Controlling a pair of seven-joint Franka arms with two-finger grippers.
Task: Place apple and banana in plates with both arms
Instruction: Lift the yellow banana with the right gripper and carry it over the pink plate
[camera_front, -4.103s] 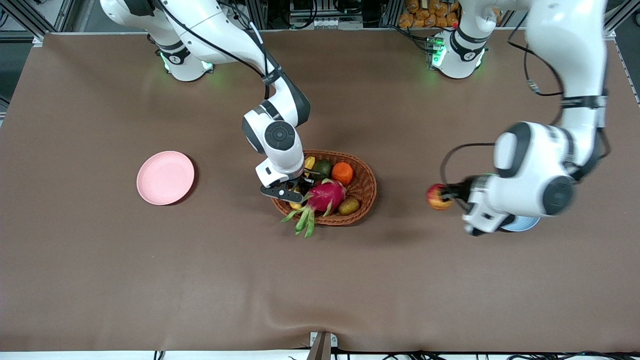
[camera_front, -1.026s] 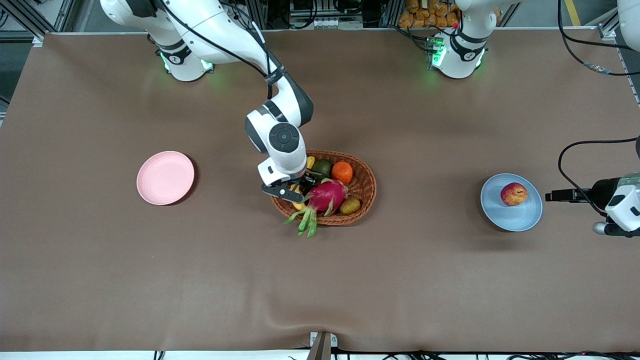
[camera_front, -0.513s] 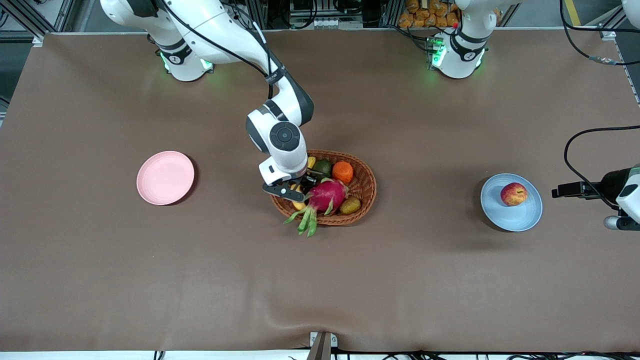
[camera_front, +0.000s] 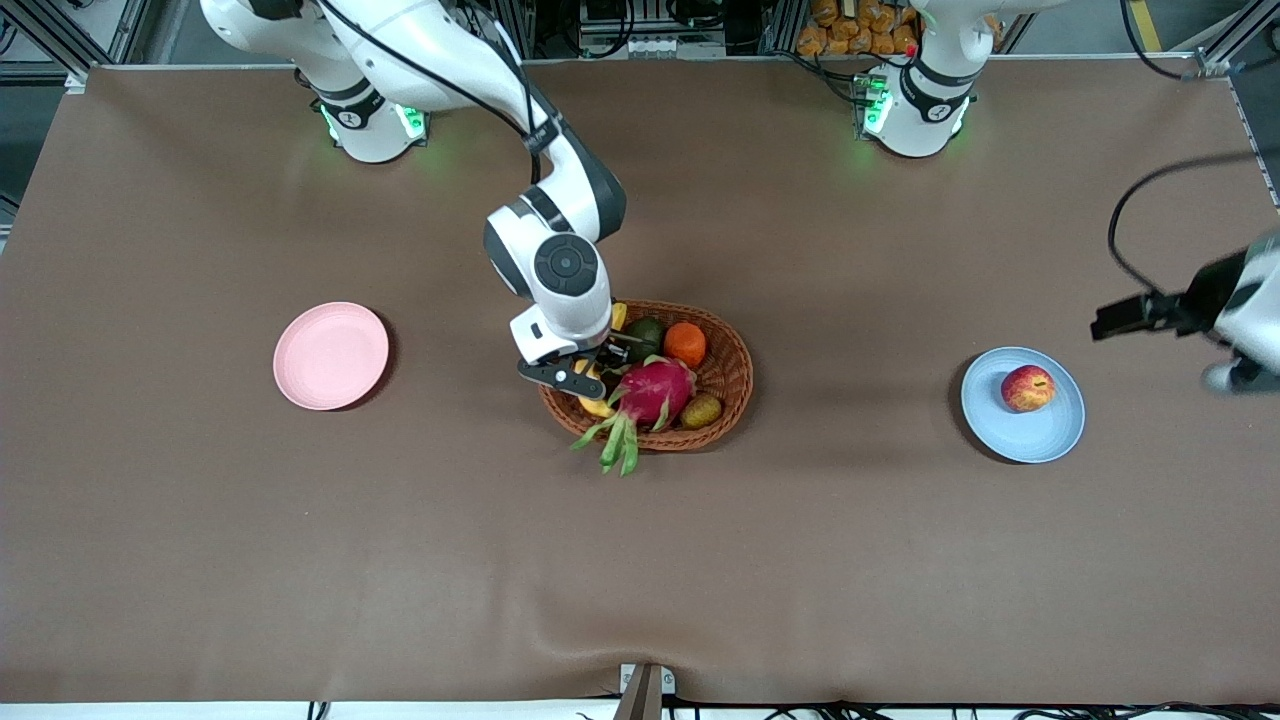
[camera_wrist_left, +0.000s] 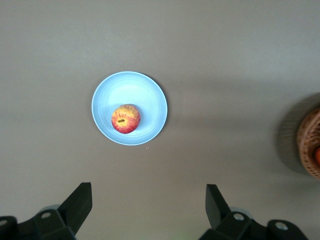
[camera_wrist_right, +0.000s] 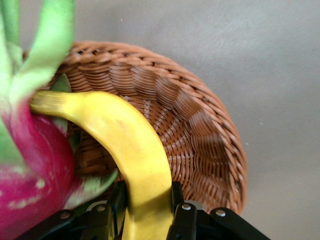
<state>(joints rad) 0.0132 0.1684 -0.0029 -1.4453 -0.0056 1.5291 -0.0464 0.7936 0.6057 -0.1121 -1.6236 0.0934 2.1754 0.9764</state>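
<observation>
The red and yellow apple (camera_front: 1027, 388) lies on the light blue plate (camera_front: 1040, 434) toward the left arm's end of the table; both show in the left wrist view, apple (camera_wrist_left: 125, 118) on plate (camera_wrist_left: 150, 95). My left gripper (camera_wrist_left: 148, 207) is open and empty, up in the air past the plate's outer side (camera_front: 1125, 318). My right gripper (camera_front: 585, 378) is shut on the yellow banana (camera_wrist_right: 130, 145) inside the wicker basket (camera_front: 725, 385), beside the magenta dragon fruit (camera_front: 650, 392). The pale pink plate (camera_front: 331, 355) lies empty toward the right arm's end.
The basket also holds an orange (camera_front: 685, 345), a dark green fruit (camera_front: 645, 335) and a brownish fruit (camera_front: 700, 411). The dragon fruit's green leaves (camera_front: 612, 440) hang over the basket rim. The basket's edge shows in the left wrist view (camera_wrist_left: 310, 145).
The left arm set the apple on the blue plate, let go and moved away and upward. The right gripper has lifted the banana slightly in the basket.
</observation>
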